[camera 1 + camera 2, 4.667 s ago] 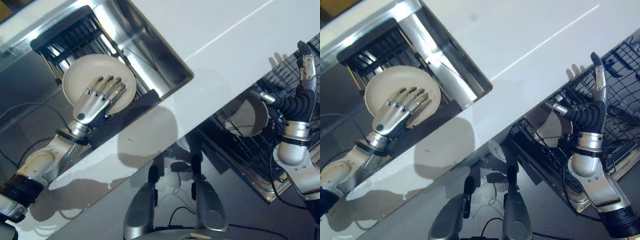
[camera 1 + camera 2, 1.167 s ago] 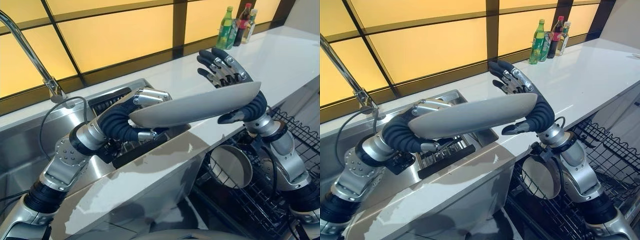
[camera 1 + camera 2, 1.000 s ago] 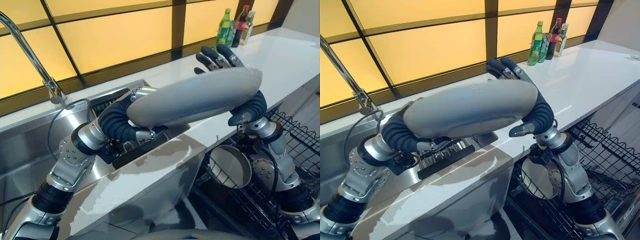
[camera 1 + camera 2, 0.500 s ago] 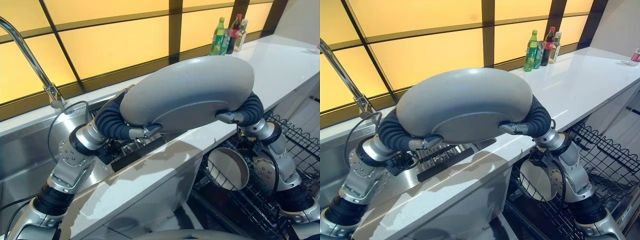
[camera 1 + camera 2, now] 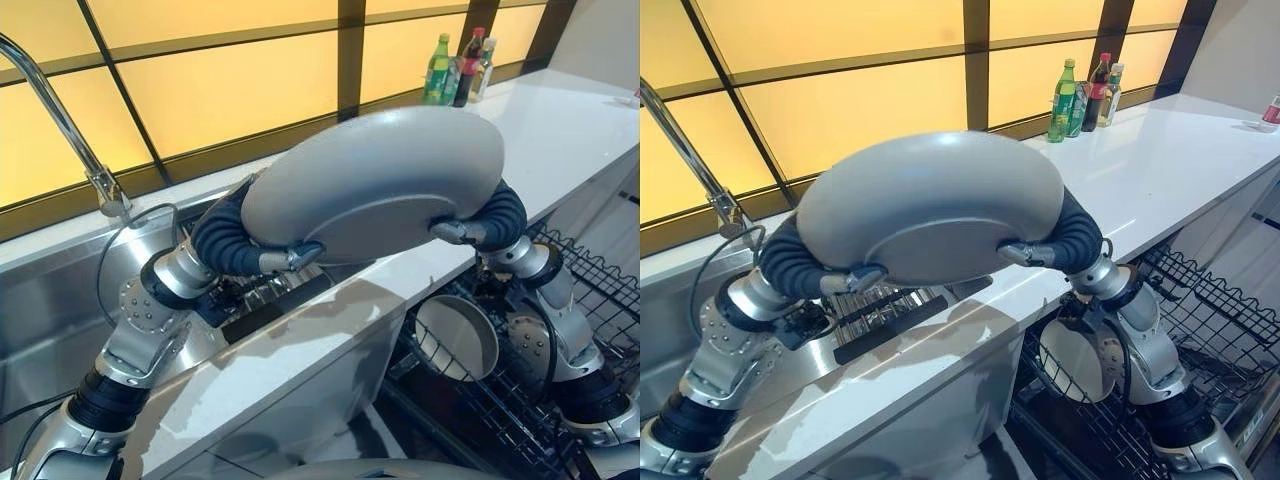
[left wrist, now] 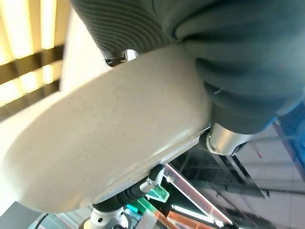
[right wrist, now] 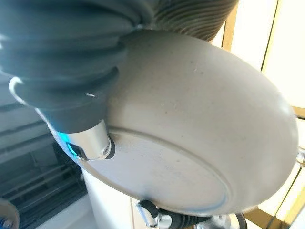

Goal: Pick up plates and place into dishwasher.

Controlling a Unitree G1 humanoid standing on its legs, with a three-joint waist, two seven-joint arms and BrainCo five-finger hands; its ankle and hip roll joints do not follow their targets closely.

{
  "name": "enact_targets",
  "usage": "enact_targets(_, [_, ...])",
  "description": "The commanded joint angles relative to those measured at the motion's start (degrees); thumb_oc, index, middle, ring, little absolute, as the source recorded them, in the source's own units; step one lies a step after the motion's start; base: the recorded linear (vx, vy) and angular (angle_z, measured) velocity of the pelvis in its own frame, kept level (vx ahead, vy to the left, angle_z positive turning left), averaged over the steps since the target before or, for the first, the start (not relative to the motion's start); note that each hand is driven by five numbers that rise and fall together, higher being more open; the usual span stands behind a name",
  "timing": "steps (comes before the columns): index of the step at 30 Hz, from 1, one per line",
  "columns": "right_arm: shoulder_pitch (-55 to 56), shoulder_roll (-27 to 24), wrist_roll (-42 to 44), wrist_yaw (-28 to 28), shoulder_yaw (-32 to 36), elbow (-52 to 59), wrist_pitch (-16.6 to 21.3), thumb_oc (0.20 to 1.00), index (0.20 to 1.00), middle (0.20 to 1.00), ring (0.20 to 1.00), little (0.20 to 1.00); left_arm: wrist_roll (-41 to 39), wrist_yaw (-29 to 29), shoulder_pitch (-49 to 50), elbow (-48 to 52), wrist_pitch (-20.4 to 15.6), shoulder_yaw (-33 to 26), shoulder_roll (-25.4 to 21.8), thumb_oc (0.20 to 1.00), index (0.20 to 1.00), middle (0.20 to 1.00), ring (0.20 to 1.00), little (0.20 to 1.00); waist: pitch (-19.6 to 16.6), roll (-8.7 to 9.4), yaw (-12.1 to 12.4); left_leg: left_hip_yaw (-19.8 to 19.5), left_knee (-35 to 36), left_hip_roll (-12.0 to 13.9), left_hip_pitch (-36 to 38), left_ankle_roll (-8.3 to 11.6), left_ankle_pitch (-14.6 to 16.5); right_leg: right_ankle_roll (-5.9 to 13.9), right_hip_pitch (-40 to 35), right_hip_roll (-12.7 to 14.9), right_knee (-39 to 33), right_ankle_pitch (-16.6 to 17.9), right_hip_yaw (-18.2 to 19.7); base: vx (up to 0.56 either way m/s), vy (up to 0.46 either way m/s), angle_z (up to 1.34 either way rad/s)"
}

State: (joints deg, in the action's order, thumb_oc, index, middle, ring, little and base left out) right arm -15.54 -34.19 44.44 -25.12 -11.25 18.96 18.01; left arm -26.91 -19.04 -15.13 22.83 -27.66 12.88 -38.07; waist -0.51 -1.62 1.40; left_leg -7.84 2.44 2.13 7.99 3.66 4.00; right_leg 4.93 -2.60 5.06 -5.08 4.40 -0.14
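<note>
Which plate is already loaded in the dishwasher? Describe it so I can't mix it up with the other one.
Look below the white countertop to the black wire dishwasher rack pulled out on the right. The loaded plate stands on edge at the rack's near end, beneath the right hand. Unlike the held plate, raised between both hands over the counter, no hand touches it.

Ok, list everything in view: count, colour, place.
plate: one, pale grey, held up between both hands above the counter edge.
second plate: one, pale, upright in the dishwasher rack.
dishwasher rack: one, black wire, lower right.
counter: one, white.
sink: one, steel, left.
faucet: one, steel, above sink.
bottles: three, green and dark, far counter.
left hand: thumb curled under plate rim.
right hand: likewise.
</note>
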Motion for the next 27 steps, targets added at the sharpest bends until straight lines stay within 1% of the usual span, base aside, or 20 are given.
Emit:
enact_targets(1, [1.86, 2.18, -7.37, 0.79, -0.43, 5.07, 2.48, 0.2, 0.2, 0.2, 0.2, 0.2, -0.76, 9.26, 0.99, -6.24, 6.16, -4.72, 1.8, 1.0, 1.0, 1.0, 1.0, 1.0, -1.84, 2.39, 1.61, -1.3, -0.18, -4.41, -5.96, -3.56, -2.64, 0.01, -0.17, -2.55, 8.25, -9.06, 0.13, 0.0, 0.0, 0.0])
enact_targets(3, [3.31, 2.78, -9.09, 1.92, 1.84, 4.54, 2.95, 0.2, 0.2, 0.2, 0.2, 0.2, -0.87, 12.41, 3.0, -7.59, 6.64, -8.35, 3.39, 1.0, 1.0, 1.0, 1.0, 1.0, -1.82, 2.4, 1.66, -1.33, 0.01, -4.36, -5.98, -3.57, -2.81, -0.09, -0.28, -2.66, 8.07, -9.06, 0.19, 0.01, -0.012, -0.02])
enact_targets(4, [3.59, 2.82, -9.36, 2.31, 2.38, 4.36, 3.06, 0.2, 0.2, 0.2, 0.2, 0.2, -0.21, 13.5, 3.52, -7.79, 6.23, -9.33, 3.69, 1.0, 1.0, 1.0, 1.0, 1.0, -1.83, 2.39, 1.65, -1.35, 0.03, -4.33, -5.99, -3.54, -2.87, -0.14, -0.26, -2.7, 8.09, -9.07, 0.19, 0.02, -0.025, -0.06])
enact_targets(5, [4.29, 2.99, -10.48, 3.39, 3.84, 3.95, 3.2, 0.2, 0.2, 0.2, 0.2, 0.2, 1.44, 16.67, 4.14, -8.31, 5.82, -11.22, 3.92, 1.0, 1.0, 1.0, 1.0, 1.0, -1.8, 2.38, 1.56, -1.24, 0.02, -4.21, -6.09, -3.45, -2.98, -0.21, -0.2, -2.76, 8.13, -9.07, 0.19, 0.02, -0.026, -0.05])
enact_targets(6, [5.03, 2.69, -11.26, 4.04, 5.44, 3.36, 3.3, 0.2, 0.2, 0.2, 0.2, 0.2, 0.68, 18.25, 4.62, -8.91, 5.88, -13.03, 3.8, 1.0, 1.0, 1.0, 1.0, 1.0, -1.8, 2.41, 1.52, -1.31, -0.01, -4.22, -6.19, -3.41, -3.09, -0.27, -0.17, -2.8, 8.12, -9.05, 0.12, 0.0, 0.0, 0.0])
enact_targets(10, [7.73, 2.64, -11.97, 4.68, 9.64, 2.1, 3.15, 0.2, 0.2, 0.2, 0.2, 0.2, 3.1, 21.82, 6.29, -9.77, 4.44, -18.86, 4.74, 1.0, 1.0, 1.0, 1.0, 1.0, -1.93, 2.38, 1.16, -1.45, -0.07, -4.11, -6.6, -3.2, -3.37, -0.61, 0.16, -3.0, 8.37, -9.22, 0.28, 0.0, 0.0, 0.0])
enact_targets(13, [9.77, 3.24, -9.82, 4.14, 12.19, 1.87, 2.67, 0.2, 0.2, 0.2, 0.2, 0.2, 5.4, 24.17, 7.63, -10.09, 3.6, -21.8, 5.09, 1.0, 1.0, 1.0, 1.0, 1.0, -1.79, 2.29, 0.79, -1.26, -0.2, -3.93, -6.86, -3.05, -3.42, -0.81, 0.48, -3.09, 8.68, -9.42, 0.41, 0.0, 0.0, 0.0])
enact_targets(15, [10.79, 3.82, -9.55, 3.67, 13.42, 1.28, 2.84, 0.2, 0.2, 0.2, 0.2, 0.2, 6.08, 24.65, 8.17, -10.88, 3.51, -23.21, 5.39, 1.0, 1.0, 1.0, 1.0, 1.0, -1.75, 2.2, 0.5, -1.12, -0.08, -3.77, -6.82, -2.91, -3.45, -0.87, 0.56, -3.1, 8.68, -9.45, 0.47, 0.03, -0.022, -0.02])
enact_targets(18, [12.06, 4.12, -11.35, 4.41, 14.68, 0.79, 2.69, 0.2, 0.2, 0.2, 0.2, 0.2, 6.49, 25.45, 8.9, -11.35, 3.63, -24.41, 5.7, 1.0, 1.0, 1.0, 1.0, 1.0, -1.76, 2.04, 0.16, -0.93, 0.0, -3.71, -6.82, -2.78, -3.48, -0.89, 0.55, -3.07, 8.41, -9.37, 0.76, 0.03, -0.014, -0.04])
enact_targets(21, [13.05, 3.95, -13.49, 6.48, 15.5, -0.12, 2.59, 0.2, 0.2, 0.2, 0.2, 0.2, 6.03, 25.52, 9.68, -11.83, 3.95, -25.06, 6.15, 1.0, 1.0, 1.0, 1.0, 1.0, -1.66, 1.98, -0.22, -0.49, -0.06, -3.5, -6.78, -2.59, -3.44, -0.79, 0.56, -2.94, 8.22, -9.15, 1.03, 0.04, -0.008, -0.11])
enact_targets(26, [14.51, 3.61, -15.77, 8.3, 17.9, -1.64, 1.95, 0.2, 0.2, 0.2, 0.2, 0.2, 6.12, 24.58, 10.81, -11.99, 4.45, -26.18, 6.42, 1.0, 1.0, 1.0, 1.0, 1.0, -1.33, 1.79, -0.82, -0.33, 0.15, -3.42, -6.5, -2.48, -3.27, -0.47, 0.67, -2.73, 8.32, -9.11, 1.45, 0.03, 0.012, -0.03])
enact_targets(27, [14.9, 3.27, -17.69, 9.91, 18.54, -2.29, 1.83, 0.2, 0.2, 0.2, 0.2, 0.2, 6.12, 24.58, 11.0, -12.11, 4.58, -26.37, 6.5, 1.0, 1.0, 1.0, 1.0, 1.0, -1.26, 1.8, -1.03, -0.3, 0.19, -3.48, -6.36, -2.5, -3.19, -0.39, 0.64, -2.67, 8.33, -9.1, 1.66, 0.05, 0.023, -0.01])
